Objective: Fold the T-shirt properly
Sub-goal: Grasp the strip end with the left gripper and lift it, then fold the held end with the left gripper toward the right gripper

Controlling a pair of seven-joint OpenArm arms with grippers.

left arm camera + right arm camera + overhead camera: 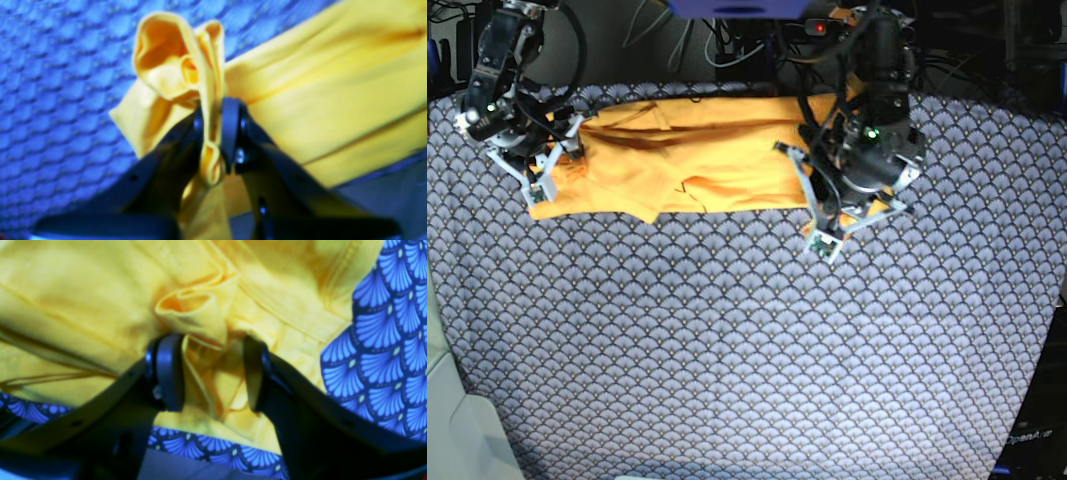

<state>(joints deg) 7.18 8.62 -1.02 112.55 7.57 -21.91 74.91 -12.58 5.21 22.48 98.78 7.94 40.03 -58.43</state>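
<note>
Left gripper (217,133): I've got it pinched on a bunched end of the T-shirt (707,150).
Right gripper (213,373): jaws partly open, straddling a fabric ridge, not clamped.
T-shirt: a long band on the patterned cloth (747,350), far side.
Long axis: runs between my two grippers.
Next move: I judge the left must carry its end inward first.
</note>
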